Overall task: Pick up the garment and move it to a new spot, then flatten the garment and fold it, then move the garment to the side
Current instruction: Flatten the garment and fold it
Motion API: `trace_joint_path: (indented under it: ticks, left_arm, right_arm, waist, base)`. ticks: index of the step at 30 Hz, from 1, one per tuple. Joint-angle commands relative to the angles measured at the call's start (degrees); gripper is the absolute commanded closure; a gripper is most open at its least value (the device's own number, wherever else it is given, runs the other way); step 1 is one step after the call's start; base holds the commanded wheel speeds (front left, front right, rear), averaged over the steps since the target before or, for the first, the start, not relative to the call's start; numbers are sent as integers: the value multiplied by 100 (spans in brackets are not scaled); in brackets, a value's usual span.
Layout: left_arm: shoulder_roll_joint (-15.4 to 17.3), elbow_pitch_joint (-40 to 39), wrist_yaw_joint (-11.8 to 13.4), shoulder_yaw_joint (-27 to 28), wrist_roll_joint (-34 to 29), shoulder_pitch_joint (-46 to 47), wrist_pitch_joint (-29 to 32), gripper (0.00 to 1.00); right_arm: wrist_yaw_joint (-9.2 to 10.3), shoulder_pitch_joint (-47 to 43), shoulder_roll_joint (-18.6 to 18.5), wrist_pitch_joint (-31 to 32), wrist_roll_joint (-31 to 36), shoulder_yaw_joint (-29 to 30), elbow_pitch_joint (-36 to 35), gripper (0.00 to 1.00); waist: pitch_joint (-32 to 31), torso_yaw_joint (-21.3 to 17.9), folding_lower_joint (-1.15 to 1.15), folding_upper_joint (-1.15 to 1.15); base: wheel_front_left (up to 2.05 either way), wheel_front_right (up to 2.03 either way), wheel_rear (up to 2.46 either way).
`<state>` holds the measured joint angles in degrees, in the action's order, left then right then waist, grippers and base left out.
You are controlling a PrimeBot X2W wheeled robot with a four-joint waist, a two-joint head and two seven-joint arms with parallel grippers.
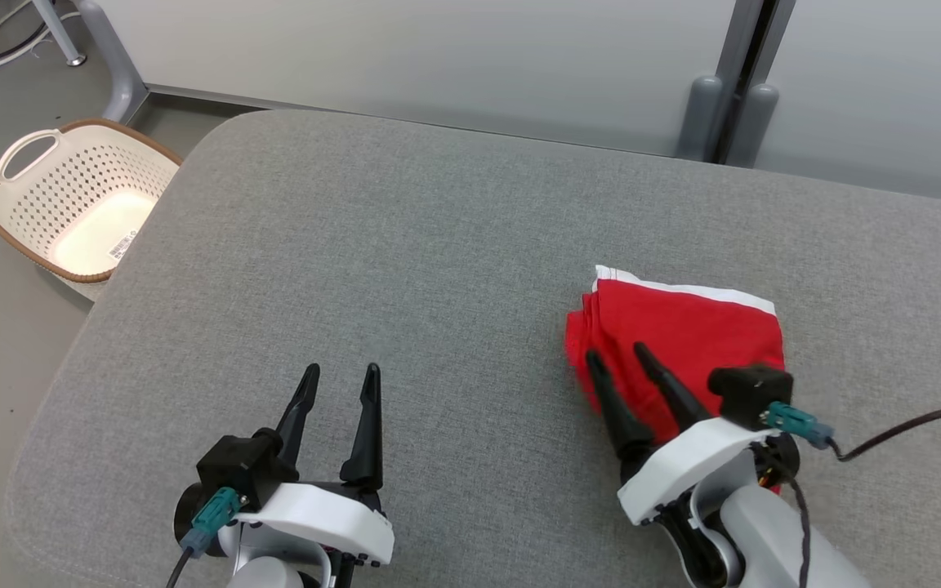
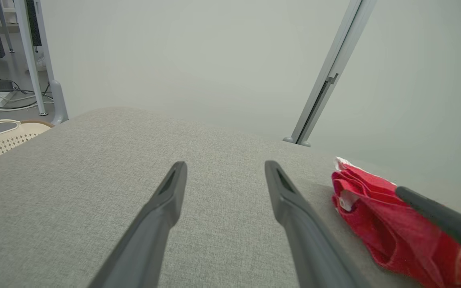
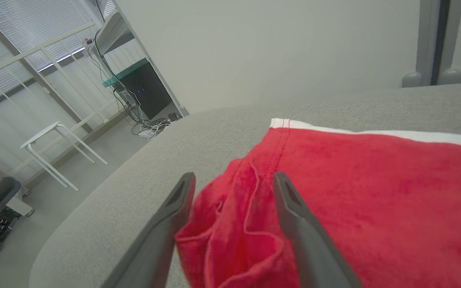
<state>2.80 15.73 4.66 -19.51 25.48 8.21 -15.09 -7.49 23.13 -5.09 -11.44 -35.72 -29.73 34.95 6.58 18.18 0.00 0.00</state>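
Observation:
The garment (image 1: 683, 327) is red with a white band along its far edge. It lies folded into a small rectangle on the right part of the grey table (image 1: 405, 245). My right gripper (image 1: 617, 352) stands open over the garment's near-left corner. In the right wrist view the bunched folds of the garment (image 3: 354, 192) sit between and under the spread fingers of that gripper (image 3: 233, 178), which do not pinch it. My left gripper (image 1: 341, 369) is open over bare table at the lower left, well apart from the cloth. The left wrist view shows this gripper (image 2: 225, 164) with nothing in it and the garment (image 2: 378, 216) to its right.
A cream perforated laundry basket (image 1: 78, 196) with a brown rim stands on the floor beyond the table's left edge. Grey partition panels and a post (image 1: 724, 114) run behind the table. A white stool (image 3: 54, 144) and cables are off on the floor.

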Motion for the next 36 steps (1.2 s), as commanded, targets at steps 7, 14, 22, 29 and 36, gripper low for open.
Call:
trace_joint_path:
  ticks: [7, 14, 22, 29, 36]
  left_arm:
    - [23, -25, 71, -74, 103, 37, -7, 0]
    - [22, -37, 115, -91, 152, 82, -7, 0]
    - [21, -149, 82, 69, 35, 142, -7, 0]
    - [23, -405, 56, 286, -54, 142, -7, 0]
    - [23, -506, 54, 387, -289, 71, -7, 0]
  right_arm:
    - [1, 203, 40, 459, 22, -455, 732, 0]
    - [1, 367, 98, 479, -279, -686, 959, 0]
    - [1, 609, -391, -247, 79, -545, 562, 0]
    - [1, 251, -894, -376, 1176, 569, -431, 0]
    - [2, -750, -729, -371, 2444, 1891, -1703, 0]
  waist:
    - [69, 34, 0, 0]
    - [121, -38, 0, 0]
    - [79, -388, 0, 0]
    - [33, -846, 0, 0]
    - [26, -1195, 0, 0]
  base:
    - [0, 0, 0]
    - [0, 0, 0]
    - [0, 0, 0]
    - [0, 0, 0]
    - [0, 0, 0]
